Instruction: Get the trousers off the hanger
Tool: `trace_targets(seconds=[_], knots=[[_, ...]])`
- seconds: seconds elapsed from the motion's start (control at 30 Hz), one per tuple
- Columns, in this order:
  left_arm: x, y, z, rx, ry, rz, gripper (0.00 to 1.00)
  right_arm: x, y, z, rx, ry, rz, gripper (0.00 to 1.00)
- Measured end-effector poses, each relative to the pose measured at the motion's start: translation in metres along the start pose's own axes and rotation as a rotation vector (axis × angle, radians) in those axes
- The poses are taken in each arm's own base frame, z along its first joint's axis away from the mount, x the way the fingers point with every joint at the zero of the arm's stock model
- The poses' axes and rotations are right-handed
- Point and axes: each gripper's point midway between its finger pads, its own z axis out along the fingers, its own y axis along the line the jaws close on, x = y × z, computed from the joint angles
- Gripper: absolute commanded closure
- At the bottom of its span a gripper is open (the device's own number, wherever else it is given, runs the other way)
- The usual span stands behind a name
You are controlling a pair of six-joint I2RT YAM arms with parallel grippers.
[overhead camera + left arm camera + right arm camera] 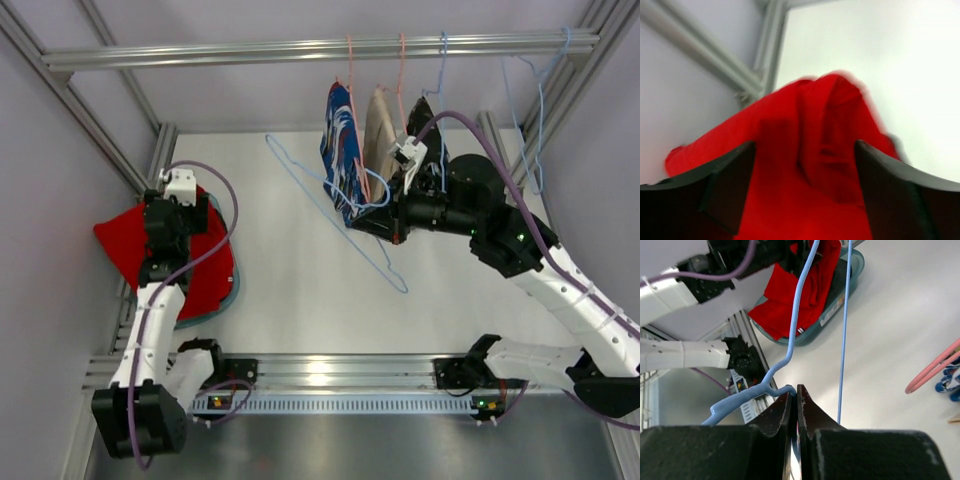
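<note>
The red trousers [120, 240] lie crumpled in a teal basket [232, 292] at the table's left edge. My left gripper [172, 222] hangs right above them. In the left wrist view it [805, 144] is open, its fingers wide apart over the red cloth [825, 150] and gripping nothing. Near the middle, my right gripper [362, 224] is shut on the wire of a bare light blue hanger [296, 168], which slants down across the table. The right wrist view shows its jaws [796, 390] pinching that hanger [792, 325]. The black trousers [422, 112] hang from the rail behind the right wrist.
An aluminium rail [250, 50] crosses the back. A blue patterned garment [340, 150] and a beige one [378, 125] hang from it on pink hangers. Empty light blue hangers [530, 120] dangle at the right. Frame posts stand in the back corners.
</note>
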Motion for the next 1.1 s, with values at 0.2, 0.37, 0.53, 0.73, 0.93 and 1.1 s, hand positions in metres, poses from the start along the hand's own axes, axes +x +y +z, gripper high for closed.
trace_targets(seconds=[0.2, 0.37, 0.53, 0.73, 0.93, 1.1], knots=[[-0.099, -0.029, -0.077, 0.307, -0.322, -0.049, 0.1, 0.001, 0.005, -0.007, -0.02, 0.049, -0.068, 1.0], [-0.177, -0.052, -0.201, 0.606, -0.649, 0.101, 0.13, 0.02, 0.004, -0.001, -0.053, 0.159, -0.075, 1.0], [-0.176, -0.078, -0.263, 0.85, -0.724, 0.241, 0.15, 0.042, -0.004, 0.013, -0.074, 0.293, -0.04, 1.0], [-0.154, -0.105, -0.273, 1.085, -0.647, 0.225, 0.19, 0.044, 0.0, 0.04, -0.131, 0.373, -0.013, 1.0], [-0.144, -0.113, -0.255, 1.137, -0.6, 0.232, 0.2, 0.048, 0.028, 0.069, -0.227, 0.422, -0.031, 1.0], [-0.135, -0.115, -0.238, 1.124, -0.584, 0.284, 0.25, 0.06, 0.06, 0.09, -0.319, 0.472, -0.054, 1.0]])
